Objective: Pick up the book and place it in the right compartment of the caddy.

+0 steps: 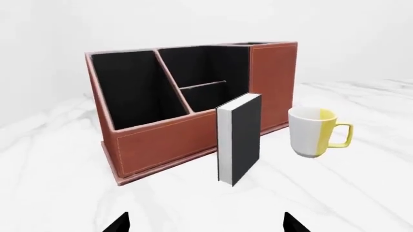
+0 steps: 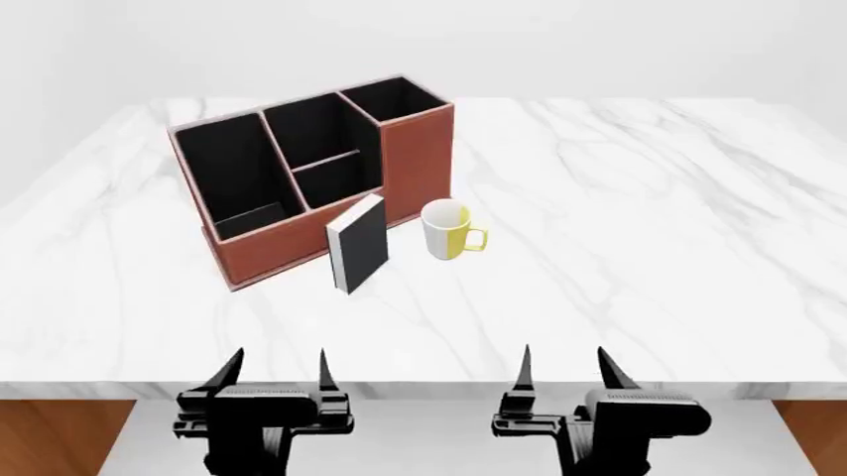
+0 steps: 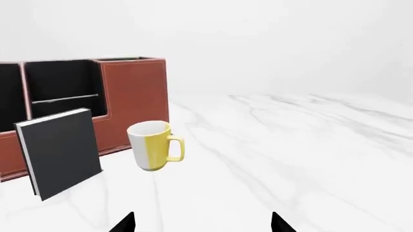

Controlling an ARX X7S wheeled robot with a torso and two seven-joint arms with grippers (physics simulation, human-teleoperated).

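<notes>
Right now the book [image 2: 357, 244] is standing by the caddy [image 2: 315, 169], hiding some of its front. Both grippers, left gripper [image 2: 281, 368] and right gripper [image 2: 565, 365], are spread, holding nothing, near the counter's [image 2: 636, 218] front edge.

Each gripper, left [image 2: 276, 369] and right [image 2: 565, 365], is matte black with pointed fingers on a blocky body.

Caddy [image 2: 312, 188] on tabletop [image 2: 636, 218], far left part, set at angle. Right compartment [image 2: 397, 99] at its far-right end, behind other bins. Book [image 2: 357, 244] upright on tabletop, just in front of caddy's front wall. Mug [image 2: 450, 230] right of book, near caddy's right end, handle pointing right. Left gripper [image 2: 281, 369] and right gripper [image 2: 565, 367] at near tabletop edge, well apart from book.
</notes>
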